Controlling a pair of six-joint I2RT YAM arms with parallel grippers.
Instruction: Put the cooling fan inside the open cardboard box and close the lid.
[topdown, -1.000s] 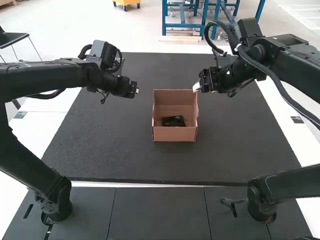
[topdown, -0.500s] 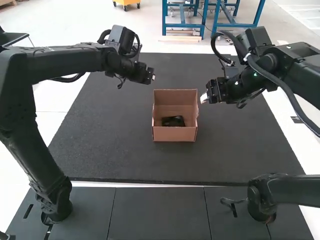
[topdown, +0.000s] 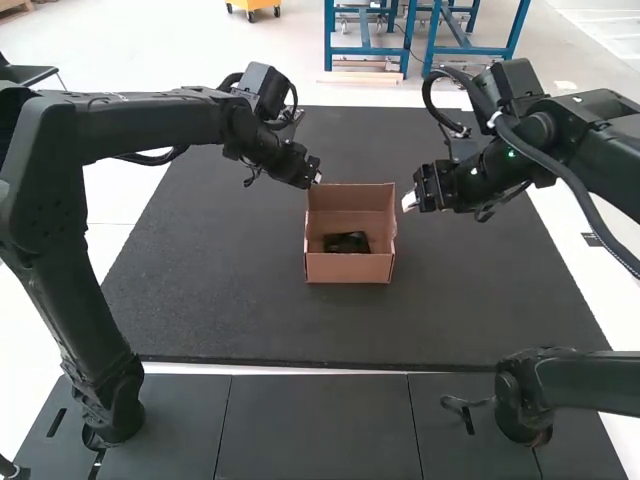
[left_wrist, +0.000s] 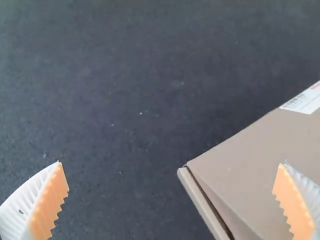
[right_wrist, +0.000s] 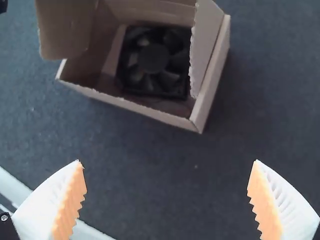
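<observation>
1. The left gripper (topdown: 312, 178) hangs just beside the far left corner of the cardboard box (topdown: 350, 262). Its jaws are wide and hold nothing. In its wrist view, one orange pad (left_wrist: 292, 202) is over the cardboard and the other over the black mat (topdown: 200, 280).
2. The box stands about in the middle of the mat. The cooling fan (topdown: 345, 242) lies flat on its bottom, so we judge the first half of the task done. The lid (topdown: 350, 197) stands upright at the far wall and is not yet closed.
3. The right gripper (topdown: 410, 200) is near the far right corner of the box, jaws also wide and empty.
4. For closing well, we think the left gripper should go behind the top edge of the lid and push it forward and down slowly. The box looks light and may slide, so the right gripper could steady the right wall. The side flap (right_wrist: 202, 47) should be tucked in first, so that the lid does not catch on it.
</observation>
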